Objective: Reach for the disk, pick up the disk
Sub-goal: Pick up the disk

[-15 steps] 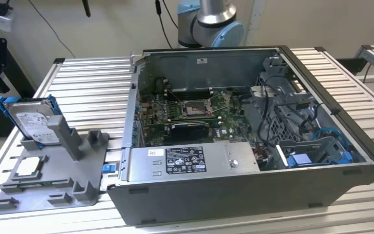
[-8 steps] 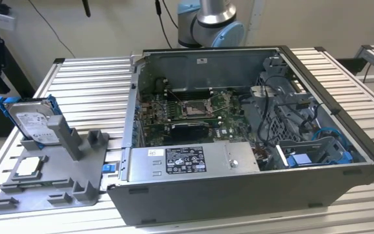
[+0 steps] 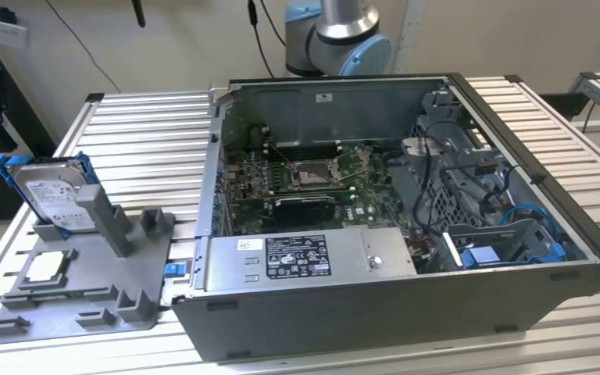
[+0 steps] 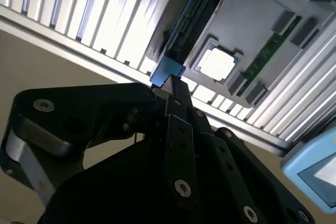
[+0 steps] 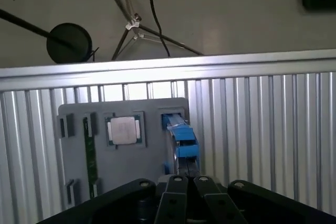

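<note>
Claw [image 5: 184, 178] fingers look drawn together with nothing between them, their black links bunched in the foreground of both wrist views. Straight out past the tips is the disk [image 5: 181, 142], seen edge-on with the blue bracket along its upper edge.

In the second wrist view the claw [image 4: 170, 81] tip lines up with the blue corner of the disk [image 4: 191, 19]. That overlap comes from the viewing angle, and I judge there is open space between them and no contact.

The exterior view shows the disk [image 3: 52, 197] standing upright on its edge in a slot of a gray holder [image 3: 91, 289], label face showing, with nothing gripping it.

Beside the disk, off the claw's line, a square silver chip [image 5: 124, 130] lies flat in its own recess of the holder. Beyond that, a green memory stick [image 5: 89, 156] stands on edge in another slot.

The holder rests on a ribbed metal table [image 5: 262, 129]. An open computer case [image 3: 383, 312] sits on the same table, well apart from the disk.

As I read it, the reach is under way but not finished. The claw is aimed at the disk's top edge, is not yet around it and would have to open before any grip. The pick-up has not begun, and the disk sits fully in its slot.
</note>
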`<move>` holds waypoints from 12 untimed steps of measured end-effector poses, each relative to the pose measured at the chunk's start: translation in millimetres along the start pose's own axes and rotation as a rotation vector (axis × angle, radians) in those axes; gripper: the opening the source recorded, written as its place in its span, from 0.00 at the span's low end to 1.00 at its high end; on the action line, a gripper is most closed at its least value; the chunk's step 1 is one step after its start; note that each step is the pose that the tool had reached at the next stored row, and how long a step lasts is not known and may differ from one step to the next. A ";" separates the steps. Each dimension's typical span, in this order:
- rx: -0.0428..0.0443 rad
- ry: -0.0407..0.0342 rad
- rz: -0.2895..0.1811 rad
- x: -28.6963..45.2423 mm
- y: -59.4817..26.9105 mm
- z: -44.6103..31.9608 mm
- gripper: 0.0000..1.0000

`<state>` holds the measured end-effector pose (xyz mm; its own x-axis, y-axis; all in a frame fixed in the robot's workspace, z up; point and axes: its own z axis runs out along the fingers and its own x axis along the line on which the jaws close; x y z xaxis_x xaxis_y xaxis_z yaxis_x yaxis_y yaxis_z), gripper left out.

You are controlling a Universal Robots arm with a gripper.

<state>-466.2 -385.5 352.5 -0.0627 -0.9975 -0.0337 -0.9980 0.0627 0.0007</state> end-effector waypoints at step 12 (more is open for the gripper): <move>-0.0001 -0.0001 -0.006 0.0 -0.1 0.1 1.00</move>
<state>-466.1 -385.6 352.4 -0.0563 -0.9978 -0.0338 -0.9984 0.0563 0.0006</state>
